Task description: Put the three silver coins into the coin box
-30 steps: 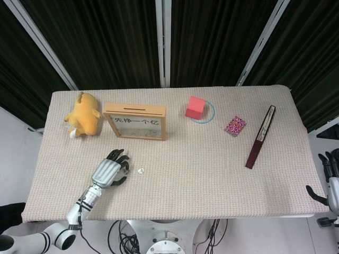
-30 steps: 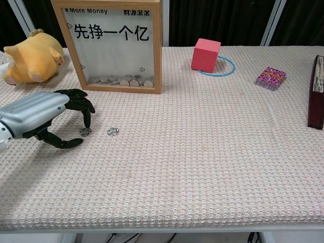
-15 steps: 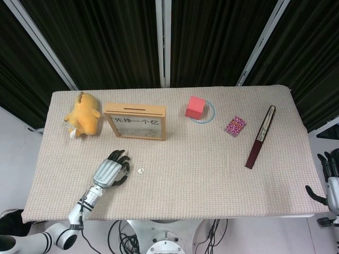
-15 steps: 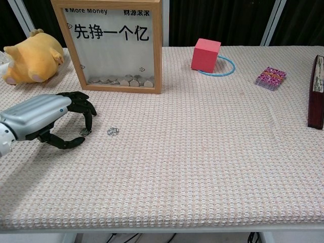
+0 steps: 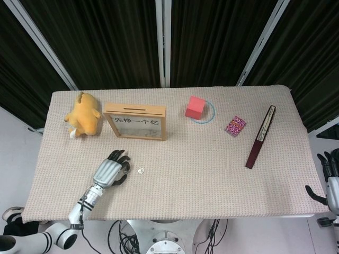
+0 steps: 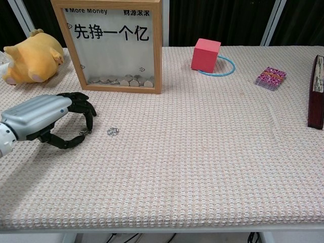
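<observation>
The wooden coin box [image 5: 135,121] [image 6: 158,50] stands upright at the back left, with several coins showing behind its glass. One silver coin [image 5: 140,170] [image 6: 112,131] lies flat on the cloth in front of it. A second silver coin [image 6: 85,132] sits just left of that, pinched between the thumb and a fingertip of my left hand [image 5: 111,169] [image 6: 48,119], low on the cloth. The fingers partly hide this coin in the head view. No third loose coin shows. My right hand [image 5: 328,180] hangs off the table's right edge, fingers apart and holding nothing.
A yellow plush toy [image 5: 83,114] [image 6: 30,63] lies left of the box. A red cube [image 5: 195,107] [image 6: 205,54] sits on a blue ring [image 6: 228,68]. A pink packet [image 5: 234,126] [image 6: 271,77] and a long dark case [image 5: 260,136] [image 6: 316,91] lie at the right.
The left thumb has curled in toward the fingertip, closing on the nearer coin. The hand has barely moved. The other coin and the right hand have not moved.
</observation>
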